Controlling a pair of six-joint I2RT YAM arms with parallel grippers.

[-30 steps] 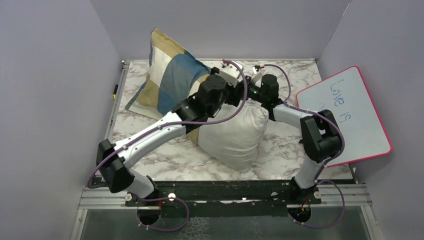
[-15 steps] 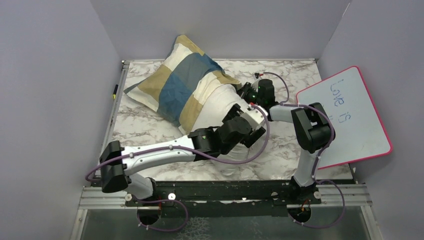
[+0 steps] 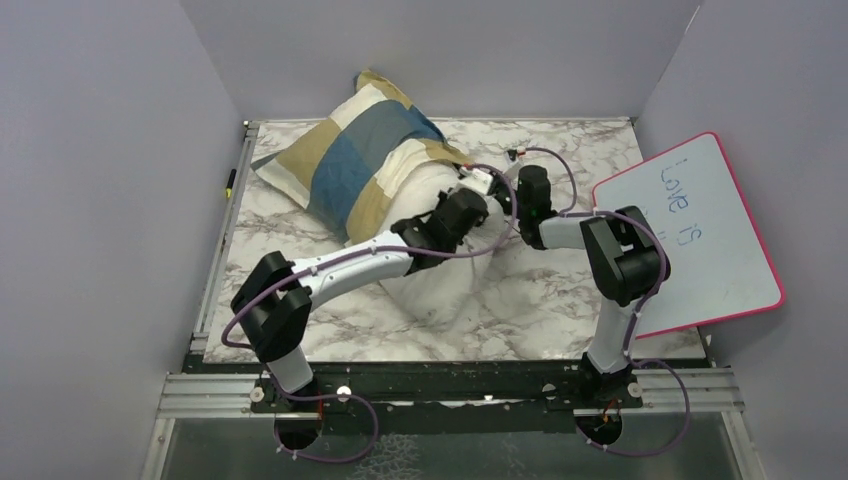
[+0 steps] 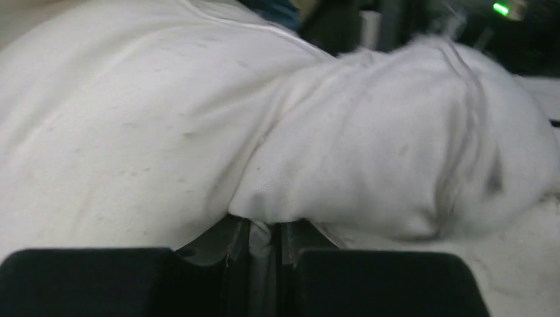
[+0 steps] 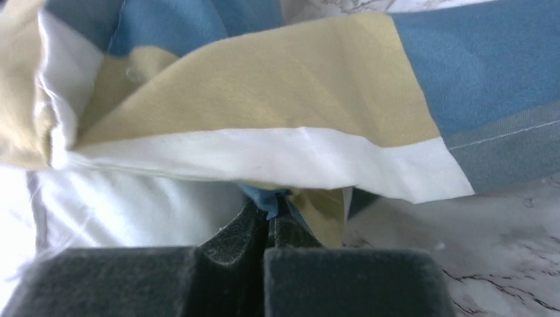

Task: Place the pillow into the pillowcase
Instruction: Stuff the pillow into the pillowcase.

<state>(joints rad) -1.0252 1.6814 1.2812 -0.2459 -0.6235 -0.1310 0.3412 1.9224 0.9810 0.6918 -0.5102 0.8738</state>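
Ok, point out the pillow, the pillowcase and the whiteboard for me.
pillow (image 3: 445, 288), top external view, on its bare white end outside the case.
pillowcase (image 3: 345, 165), top external view, on the blue block.
whiteboard (image 3: 720, 260), top external view, on the white writing face.

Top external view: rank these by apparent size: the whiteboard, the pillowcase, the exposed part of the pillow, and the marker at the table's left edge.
1. whiteboard and pillowcase: too alike to rank.
2. Exposed pillow, partly hidden by an arm.
3. marker, by far the smallest.
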